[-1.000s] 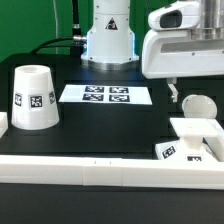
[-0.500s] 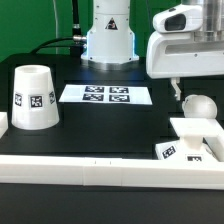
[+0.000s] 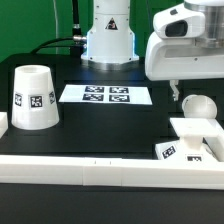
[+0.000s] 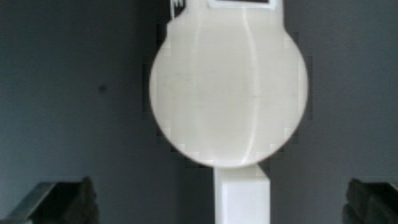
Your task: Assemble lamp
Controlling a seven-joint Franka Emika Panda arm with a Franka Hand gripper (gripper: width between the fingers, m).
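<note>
The white rounded bulb (image 3: pixel 199 106) lies on the black table at the exterior view's right, just behind the flat square base (image 3: pixel 196 137) with its tags. In the wrist view the bulb (image 4: pixel 224 85) fills the middle, a narrow white strip running down between my fingertips. My gripper (image 3: pixel 178 93) hangs just above and beside the bulb; its dark fingers (image 4: pixel 61 201) stand wide apart, open and empty. The large tapered shade (image 3: pixel 33 97) stands mouth down at the exterior view's left, with a tag on its side.
The marker board (image 3: pixel 106 95) lies flat at the back middle, in front of the white robot body (image 3: pixel 108 38). A white raised rim (image 3: pixel 90 170) runs along the table's front edge.
The arm has shifted slightly toward the exterior view's right and a little down. The bulb, base and shade have not moved.
</note>
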